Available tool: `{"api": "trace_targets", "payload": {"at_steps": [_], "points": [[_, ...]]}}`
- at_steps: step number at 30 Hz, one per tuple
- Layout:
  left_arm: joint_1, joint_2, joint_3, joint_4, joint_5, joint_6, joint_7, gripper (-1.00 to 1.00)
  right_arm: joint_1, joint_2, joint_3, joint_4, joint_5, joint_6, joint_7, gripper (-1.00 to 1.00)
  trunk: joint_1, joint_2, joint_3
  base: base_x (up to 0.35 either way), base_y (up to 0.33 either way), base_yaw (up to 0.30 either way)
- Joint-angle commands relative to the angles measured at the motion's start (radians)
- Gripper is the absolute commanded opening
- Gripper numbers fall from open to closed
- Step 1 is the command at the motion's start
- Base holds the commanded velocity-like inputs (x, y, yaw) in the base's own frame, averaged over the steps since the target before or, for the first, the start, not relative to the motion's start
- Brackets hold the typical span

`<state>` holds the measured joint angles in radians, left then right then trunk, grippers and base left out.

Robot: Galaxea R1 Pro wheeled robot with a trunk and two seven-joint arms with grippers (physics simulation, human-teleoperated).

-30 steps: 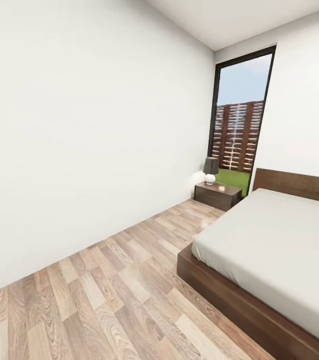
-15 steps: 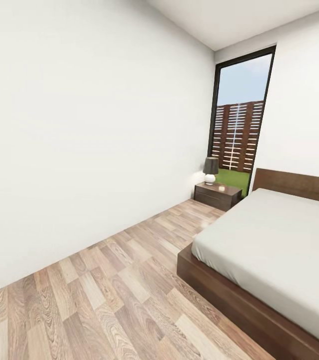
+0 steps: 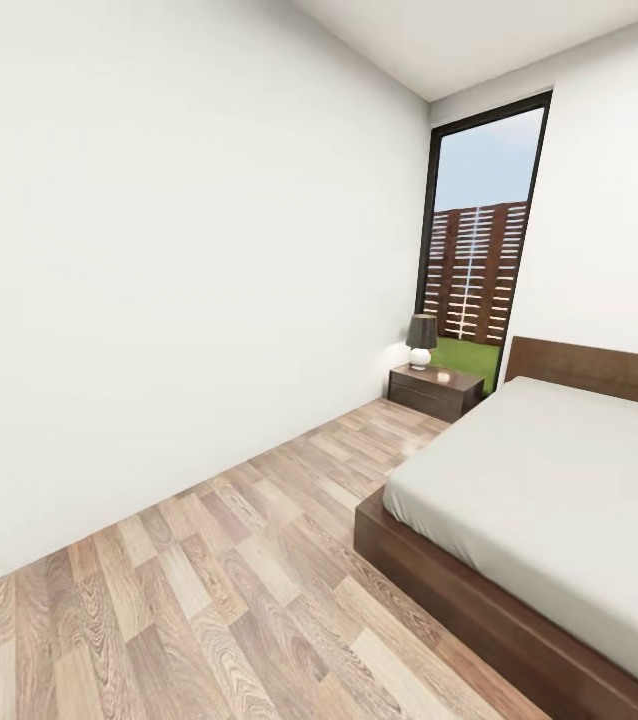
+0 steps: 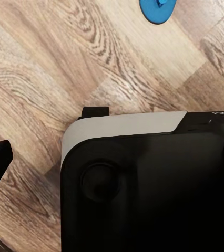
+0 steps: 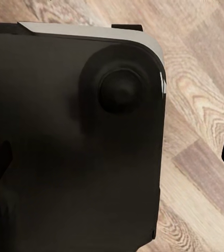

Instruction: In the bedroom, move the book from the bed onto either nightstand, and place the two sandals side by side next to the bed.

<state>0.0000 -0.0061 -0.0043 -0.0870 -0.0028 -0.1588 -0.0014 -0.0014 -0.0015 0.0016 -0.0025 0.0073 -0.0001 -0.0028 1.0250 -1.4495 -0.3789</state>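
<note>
**Robot faces bed, one sandal near its left arm**

The bed (image 3: 549, 500) lies ahead to the right, its nightstand (image 3: 435, 390) beyond by the window. The mattress part in view is bare. A blue sandal (image 4: 158, 10) lies on the floor past the robot's base (image 4: 143, 184), nearer the left arm. Neither pincer's spread can be told.

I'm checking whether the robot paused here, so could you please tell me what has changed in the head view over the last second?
Nothing visibly changed. The bed, the nightstand with its lamp, the window and the wooden floor all sit at the same places in the picture, so the camera did not move either.
</note>
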Motion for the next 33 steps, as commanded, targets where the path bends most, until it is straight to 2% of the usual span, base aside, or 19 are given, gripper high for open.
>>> {"api": "trace_targets", "payload": {"at_steps": [1, 17, 23, 25, 30, 31, 32, 33], "points": [[0.0, 0.0, 0.0, 0.0, 0.0, -0.002, 0.0, 1.0, 0.0, 0.0, 0.0, 0.0, 0.0, 0.0, 0.0, 1.0, 0.0, 0.0, -0.001, 0.0, 0.0, 0.0], [0.0, 0.0, 0.001, -0.007, 0.0, -0.002, 0.0, 1.0, 0.0, 0.0, -0.005, -0.004, -0.006, -0.002, 0.001, 1.0, 0.0, 0.0, -0.001, 0.0, 0.0, 0.0], [0.0, 0.001, 0.001, -0.103, 0.0, 0.0, -0.007, 1.0, 0.0, -0.004, -0.006, -0.017, -0.006, -0.002, 0.006, 1.0, 0.0, 0.0, -0.001, 0.0, 0.0, 0.0], [0.0, 0.001, 0.001, -0.138, 0.0, 0.001, -0.032, 1.0, 0.0, -0.005, -0.006, -0.034, -0.007, -0.002, 0.007, 1.0, 0.0, 0.0, -0.001, 0.0, 0.0, 0.0], [-0.001, 0.004, 0.001, -0.224, -0.001, 0.006, -0.155, 1.0, 0.0, -0.007, -0.006, -0.091, -0.007, 0.001, 0.027, 1.0, 0.0, 0.0, -0.001, 0.0, 0.0, 0.0], [-0.001, 0.005, 0.001, -0.256, -0.001, 0.011, -0.198, 1.0, 0.0, -0.008, -0.006, -0.107, -0.007, 0.002, 0.052, 1.0, 0.0, 0.0, -0.001, 0.0, 0.0, 0.0], [-0.002, 0.006, 0.001, -0.271, 0.0, 0.016, -0.217, 1.0, 0.0, -0.008, -0.006, -0.114, -0.008, 0.003, 0.069, 1.0, 0.0, 0.0, -0.001, 0.0, 0.0, 0.0], [-0.006, 0.006, 0.002, -0.317, 0.001, 0.068, -0.265, 1.0, 0.0, -0.011, -0.007, -0.146, -0.008, 0.007, 0.165, 1.0, 0.0, 0.0, -0.001, 0.0, 0.0, 0.0]]}}
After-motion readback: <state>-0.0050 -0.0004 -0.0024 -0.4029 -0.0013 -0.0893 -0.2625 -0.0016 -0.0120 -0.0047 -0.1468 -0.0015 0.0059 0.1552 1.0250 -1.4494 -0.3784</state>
